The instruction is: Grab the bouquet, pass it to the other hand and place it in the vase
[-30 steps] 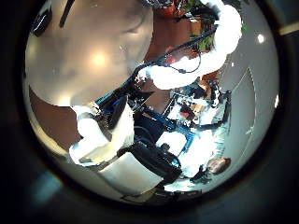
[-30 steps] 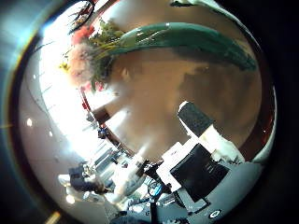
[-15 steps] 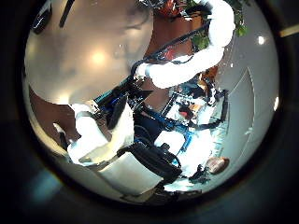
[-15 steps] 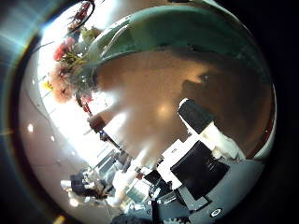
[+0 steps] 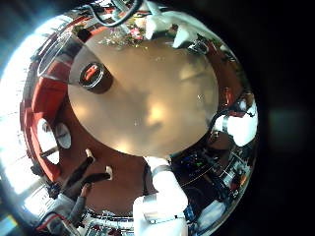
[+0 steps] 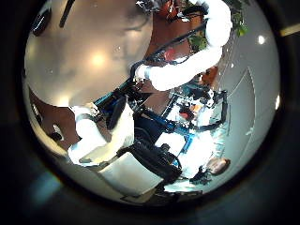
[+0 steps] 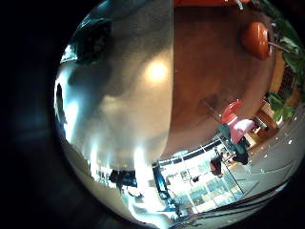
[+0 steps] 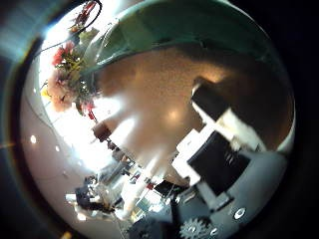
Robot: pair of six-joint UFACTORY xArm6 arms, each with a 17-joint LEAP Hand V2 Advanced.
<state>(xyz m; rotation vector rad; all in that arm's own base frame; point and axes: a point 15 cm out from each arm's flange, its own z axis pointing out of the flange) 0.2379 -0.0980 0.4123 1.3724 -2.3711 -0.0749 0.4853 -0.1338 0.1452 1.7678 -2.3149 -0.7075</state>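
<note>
While my left palm views have barely shifted over the past second, the round table (image 5: 148, 98) fills them as before, wide and mostly bare beneath my left hand (image 5: 162, 197). My right arm (image 6: 183, 66) stretches away from me across that table to its far edge, and in the left thumb side view it now sits a little farther toward that edge than it did a second ago. The bouquet (image 8: 179, 30) is over there with my right hand (image 8: 224, 149). In the right thumb side view its wrapped stems now sweep across in a broad band, much larger than a second ago, so that palm has come close to them, and the blooms have slid toward the rim of the view. I cannot tell whether the bouquet lies on the table or is off it, nor whether my right fingers are round the stems: the ones I see reach out beside the bundle, and the contact itself is hidden. The vase (image 5: 94, 76) stands upright on the table, well apart from the bouquet and from both hands, where it stood before. My left hand hangs over the near part of the table with its fingers (image 5: 236, 128) spread loosely and nothing in them.
</note>
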